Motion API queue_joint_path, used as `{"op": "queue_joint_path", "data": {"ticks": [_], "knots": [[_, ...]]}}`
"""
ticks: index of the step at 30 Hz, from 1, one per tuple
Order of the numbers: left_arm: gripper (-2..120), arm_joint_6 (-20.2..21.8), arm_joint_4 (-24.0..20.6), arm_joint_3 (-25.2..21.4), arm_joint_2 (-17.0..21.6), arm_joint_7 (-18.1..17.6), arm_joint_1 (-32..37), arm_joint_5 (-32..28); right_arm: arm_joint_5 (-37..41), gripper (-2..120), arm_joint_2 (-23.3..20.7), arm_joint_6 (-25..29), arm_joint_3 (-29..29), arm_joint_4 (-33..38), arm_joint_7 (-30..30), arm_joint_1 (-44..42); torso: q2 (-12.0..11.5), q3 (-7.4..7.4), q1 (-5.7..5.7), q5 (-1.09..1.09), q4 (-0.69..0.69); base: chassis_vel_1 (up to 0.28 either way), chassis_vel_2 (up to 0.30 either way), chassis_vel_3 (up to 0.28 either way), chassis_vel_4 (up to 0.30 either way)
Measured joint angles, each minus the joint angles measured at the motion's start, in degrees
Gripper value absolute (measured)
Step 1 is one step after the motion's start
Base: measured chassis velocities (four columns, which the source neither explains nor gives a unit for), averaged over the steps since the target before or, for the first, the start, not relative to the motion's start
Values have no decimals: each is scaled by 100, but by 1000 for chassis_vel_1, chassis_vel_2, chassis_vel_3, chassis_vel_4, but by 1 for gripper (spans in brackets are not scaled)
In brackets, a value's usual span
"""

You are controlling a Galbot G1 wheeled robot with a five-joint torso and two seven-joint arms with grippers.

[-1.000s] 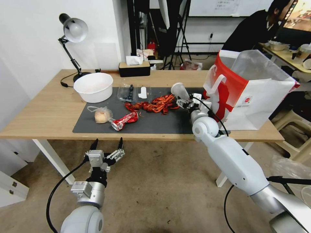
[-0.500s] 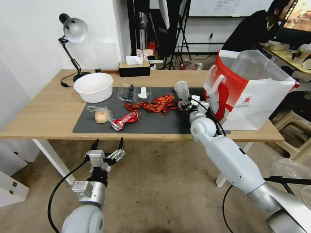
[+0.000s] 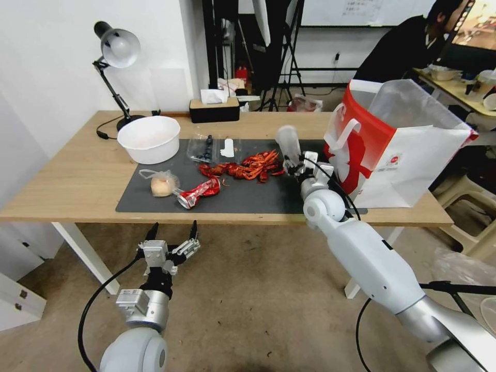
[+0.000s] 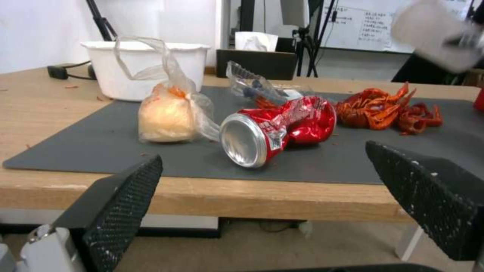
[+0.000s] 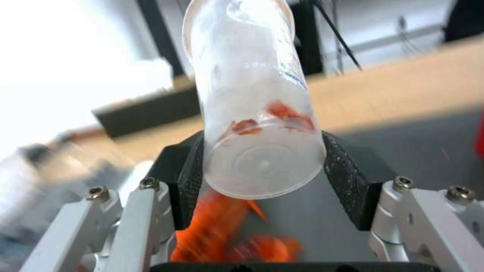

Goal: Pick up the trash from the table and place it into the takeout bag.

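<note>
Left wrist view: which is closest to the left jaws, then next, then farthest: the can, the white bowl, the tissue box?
1. Can, on the mat's near part.
2. White bowl, behind the bagged lump.
3. Tissue box, at the table's far edge.

At the takeout bag, twelve o'clock stands open; its white handle juts at nine o'clock. Crayfish shells crowd the mat farther toward nine; six o'clock lies bare.

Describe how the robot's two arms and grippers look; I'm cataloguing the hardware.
Both arms have glossy white shells with silver metal joints and a black cable looping outside. The left gripper and right gripper have silver screwed linkages carrying black fingers with dimpled, textured pads.
</note>
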Motion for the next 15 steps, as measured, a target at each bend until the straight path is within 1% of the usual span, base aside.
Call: {"op": "queue_joint_path", "data": {"ticks": [1, 3, 4, 6, 7, 8, 9, 11, 13, 14, 15], "knots": [[100, 0, 0, 0, 0, 0, 0, 0, 0, 52, 0, 0, 0, 0, 0, 0, 0, 0, 0, 0, 0, 0, 0, 0, 0], [100, -2, 0, 0, 0, -1, 6, 9, -49, 52, -101, 172, 181, 391, -262, -85, 0, 0, 0, 0, 0, 0, 0, 0, 0], [100, -2, 0, 0, 0, -1, 6, 9, -49, 52, -101, 172, 181, 391, -262, -85, 0, 0, 0, 0, 0, 0, 0, 0, 0], [100, -8, 0, 3, -3, -1, 14, 17, -63, 52, -163, 225, 321, 650, -387, -142, 0, 0, 0, 0, 0, 0, 0, 0, 0], [100, -15, 0, 7, -7, -2, 22, 28, -78, 52, -225, 234, 506, 939, -454, -196, 0, 0, 0, 1, 0, 0, 0, 0, 0], [100, -15, 0, 7, -7, -2, 22, 28, -78, 52, -225, 234, 506, 939, -454, -196, 0, 0, 0, 1, 0, 0, 0, 0, 0], [100, -18, 0, 12, -12, -2, 23, 35, -125, 52, -268, 178, 655, 1162, -422, -223, 0, 0, 0, 0, -1, 0, 0, 0, 0], [100, -18, 0, 13, -13, -2, 23, 36, -136, 52, -275, 158, 680, 1199, -410, -226, 0, 0, 0, 0, 0, 0, 0, 0, 0], [100, -20, 0, 21, -25, -2, 23, 48, -354, 52, -348, -212, 1036, 1658, -102, -264, 0, 0, 0, 2, 0, 0, 0, 0, 0], [100, -21, -1, 25, -30, -3, 24, 58, -535, 52, -418, -583, 1279, 1968, 172, -272, 0, 0, 0, -1, -1, 0, 0, 0, 0], [100, -21, -1, 25, -30, -3, 24, 58, -535, 52, -418, -583, 1279, 1968, 172, -272, 0, 0, 0, -1, -1, 0, 0, 0, 0]]}}
